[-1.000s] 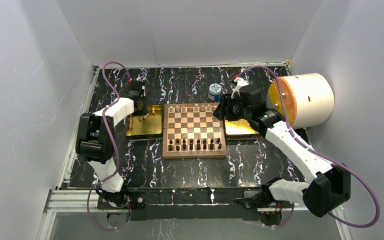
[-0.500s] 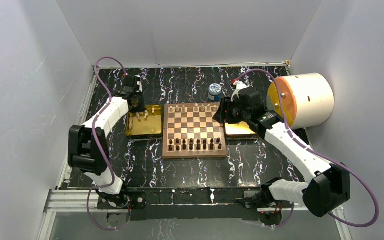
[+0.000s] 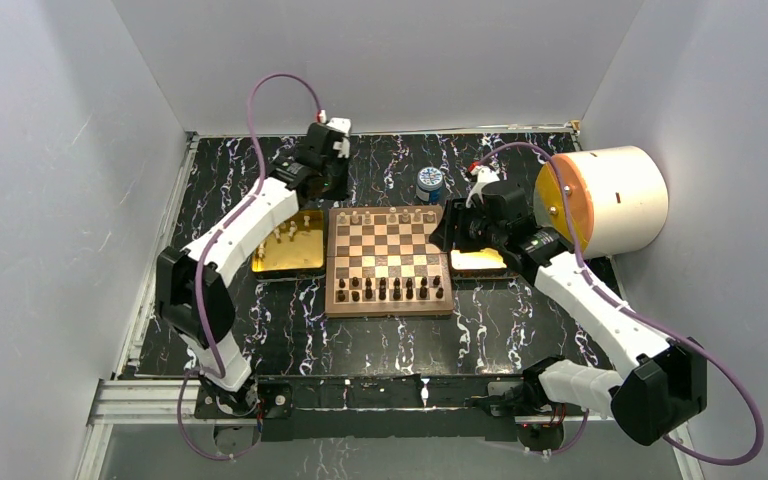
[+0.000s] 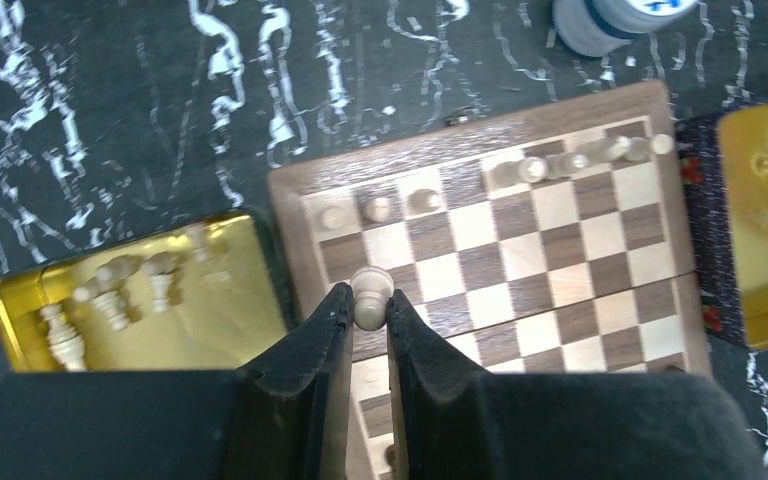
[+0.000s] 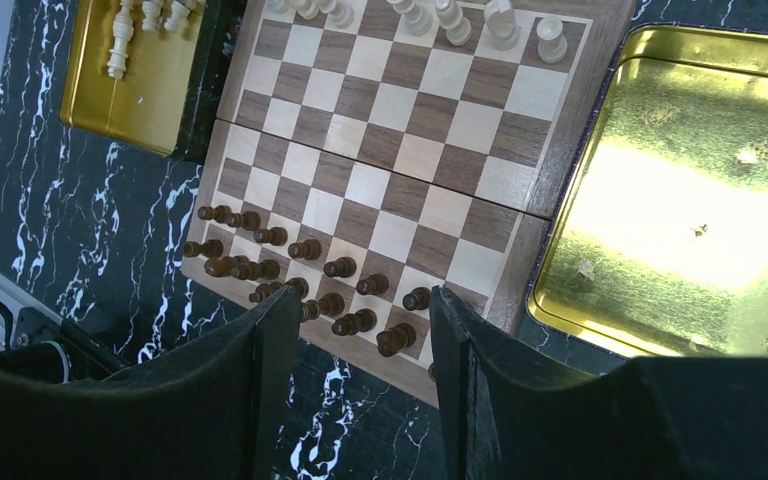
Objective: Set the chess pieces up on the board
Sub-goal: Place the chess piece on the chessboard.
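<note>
The board [image 3: 388, 250] lies mid-table, with dark pieces [image 3: 390, 290] along its near edge. Several cream chess pieces [image 3: 360, 216] stand in its far row, seen too in the left wrist view [image 4: 570, 160] and the right wrist view [image 5: 450, 15]. More cream pieces [image 4: 110, 300] lie in the left gold tray [image 3: 280, 265]. My left gripper [image 4: 368, 300] is shut on a cream pawn [image 4: 371, 288], held above the board's far-left squares. My right gripper [image 5: 365, 300] hangs open and empty at the board's right edge, tilted toward the dark pieces [image 5: 300, 250].
A second gold tray [image 3: 478, 260] sits right of the board, with no pieces in it. A blue-and-white jar [image 3: 429, 184] stands behind the board. A large white cylinder with an orange face [image 3: 610, 200] lies at the right wall. Grey walls enclose the table.
My left arm has risen from the left tray and swung back and right to the board's far-left corner, carrying the pawn. The right arm has barely moved.
</note>
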Controlling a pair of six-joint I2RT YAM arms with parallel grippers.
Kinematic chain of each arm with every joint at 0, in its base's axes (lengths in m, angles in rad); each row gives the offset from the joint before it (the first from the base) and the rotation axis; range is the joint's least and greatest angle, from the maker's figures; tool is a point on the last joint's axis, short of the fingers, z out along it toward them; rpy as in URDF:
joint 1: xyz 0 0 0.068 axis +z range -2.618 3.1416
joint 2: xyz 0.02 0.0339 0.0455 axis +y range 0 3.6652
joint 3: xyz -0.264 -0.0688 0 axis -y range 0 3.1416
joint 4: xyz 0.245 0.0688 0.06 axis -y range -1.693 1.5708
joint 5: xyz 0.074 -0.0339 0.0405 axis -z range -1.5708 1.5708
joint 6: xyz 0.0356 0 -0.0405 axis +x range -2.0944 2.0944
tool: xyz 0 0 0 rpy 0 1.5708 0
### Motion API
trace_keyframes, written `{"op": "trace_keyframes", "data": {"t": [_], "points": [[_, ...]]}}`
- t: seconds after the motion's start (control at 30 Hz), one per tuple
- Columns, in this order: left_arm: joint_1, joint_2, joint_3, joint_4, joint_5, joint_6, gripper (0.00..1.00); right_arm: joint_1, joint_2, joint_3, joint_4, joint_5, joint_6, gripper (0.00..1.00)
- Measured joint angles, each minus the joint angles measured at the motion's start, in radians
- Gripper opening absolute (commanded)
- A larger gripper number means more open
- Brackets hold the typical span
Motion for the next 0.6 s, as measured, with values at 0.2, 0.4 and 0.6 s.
{"op": "trace_keyframes", "data": {"t": [0.2,0.4,0.6], "points": [[-0.087,0.089,0.083,-0.008,-0.025,-0.017,0.07,0.0,-0.014,-0.001,0.0,0.007,0.001,0.59],[-0.137,0.198,0.117,0.001,-0.046,-0.041,0.07,0.0,-0.031,-0.005,0.0,0.018,0.003,0.59],[-0.159,0.301,0.135,0.04,-0.043,-0.069,0.07,0.0,-0.039,-0.019,-0.004,0.018,0.007,0.59]]}}
